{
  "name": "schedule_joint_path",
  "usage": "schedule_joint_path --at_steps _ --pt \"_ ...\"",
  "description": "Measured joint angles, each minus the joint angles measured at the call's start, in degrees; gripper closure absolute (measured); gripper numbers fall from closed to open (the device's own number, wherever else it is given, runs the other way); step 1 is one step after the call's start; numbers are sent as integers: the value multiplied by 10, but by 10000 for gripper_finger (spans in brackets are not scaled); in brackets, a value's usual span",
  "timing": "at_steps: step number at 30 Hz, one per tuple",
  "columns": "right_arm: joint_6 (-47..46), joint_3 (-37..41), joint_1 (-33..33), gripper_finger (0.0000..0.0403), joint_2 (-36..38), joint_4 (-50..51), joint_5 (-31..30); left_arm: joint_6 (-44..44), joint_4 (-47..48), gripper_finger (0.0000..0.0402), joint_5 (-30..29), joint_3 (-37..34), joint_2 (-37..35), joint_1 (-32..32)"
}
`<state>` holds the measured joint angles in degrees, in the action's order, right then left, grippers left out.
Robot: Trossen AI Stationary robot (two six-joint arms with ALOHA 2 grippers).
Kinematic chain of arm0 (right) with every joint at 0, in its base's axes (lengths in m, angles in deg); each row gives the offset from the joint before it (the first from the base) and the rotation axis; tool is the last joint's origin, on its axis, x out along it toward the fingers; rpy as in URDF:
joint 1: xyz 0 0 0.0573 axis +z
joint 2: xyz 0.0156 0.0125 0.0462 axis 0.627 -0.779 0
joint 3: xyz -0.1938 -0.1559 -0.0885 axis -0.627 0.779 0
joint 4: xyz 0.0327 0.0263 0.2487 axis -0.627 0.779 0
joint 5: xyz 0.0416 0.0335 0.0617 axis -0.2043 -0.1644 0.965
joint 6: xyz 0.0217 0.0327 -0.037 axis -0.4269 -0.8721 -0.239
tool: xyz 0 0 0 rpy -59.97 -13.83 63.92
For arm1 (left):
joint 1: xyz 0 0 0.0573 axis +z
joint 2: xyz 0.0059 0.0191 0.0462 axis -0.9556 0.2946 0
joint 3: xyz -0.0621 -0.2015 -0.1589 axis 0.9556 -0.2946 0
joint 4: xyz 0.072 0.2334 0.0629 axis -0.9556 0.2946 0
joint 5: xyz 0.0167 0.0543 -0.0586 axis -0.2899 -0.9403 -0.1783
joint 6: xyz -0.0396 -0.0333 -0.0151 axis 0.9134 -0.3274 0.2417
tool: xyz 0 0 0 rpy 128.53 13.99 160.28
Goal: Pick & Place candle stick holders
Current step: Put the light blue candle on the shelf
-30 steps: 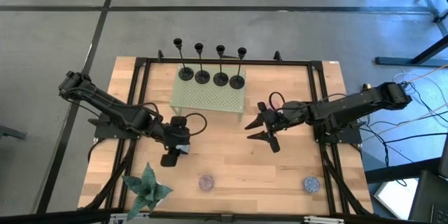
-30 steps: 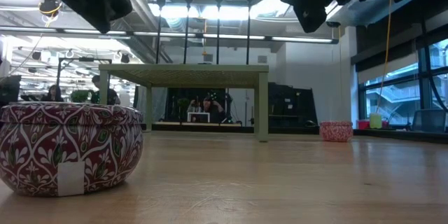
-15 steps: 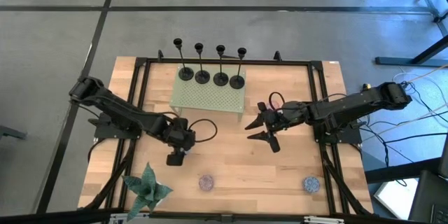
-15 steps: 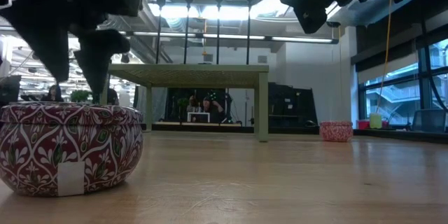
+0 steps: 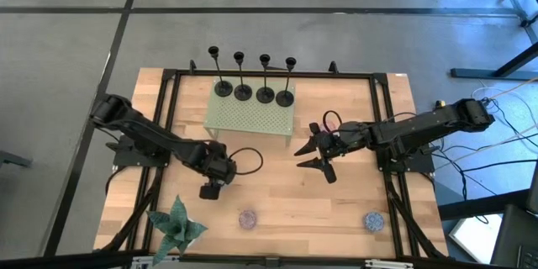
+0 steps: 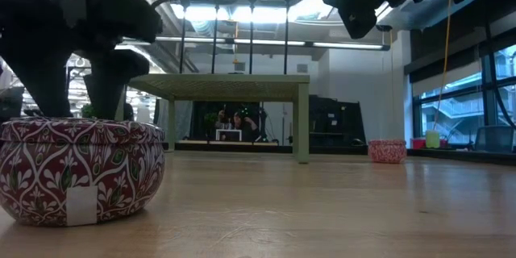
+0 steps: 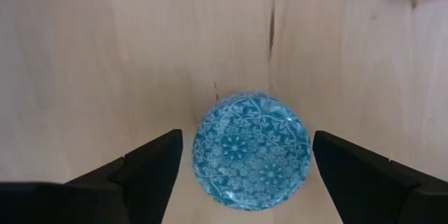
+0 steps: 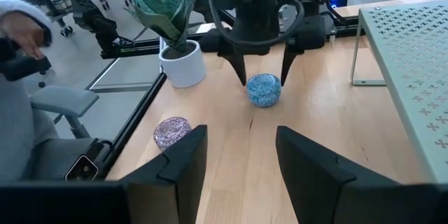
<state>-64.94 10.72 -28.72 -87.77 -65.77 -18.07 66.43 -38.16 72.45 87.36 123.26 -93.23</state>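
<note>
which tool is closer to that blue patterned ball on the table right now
Left. The left tool hangs just above the blue ball, open, one finger on each side. The right tool is open too, hovering farther off over the table's middle.

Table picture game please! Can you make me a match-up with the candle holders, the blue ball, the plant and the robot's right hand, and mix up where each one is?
Things:
1. candle holders
2. blue patterned ball
3. plant
4. right hand

Places:
A. in a white pot
B. in a row on the green stand
C. on the wooden table, between the fingers of the open left hand
D. up in the air over the table, open, holding nothing

Pairs: 1-B, 2-C, 3-A, 4-D
</note>
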Motion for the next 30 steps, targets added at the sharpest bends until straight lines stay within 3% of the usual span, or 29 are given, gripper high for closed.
schedule_joint_path --at_steps 15,30 --pt "0 0 0 228 0 1 0 -3 -4 83 17 0 58 -2" --pt "0 0 0 228 0 0 0 -51 -4 106 16 1 60 -5"
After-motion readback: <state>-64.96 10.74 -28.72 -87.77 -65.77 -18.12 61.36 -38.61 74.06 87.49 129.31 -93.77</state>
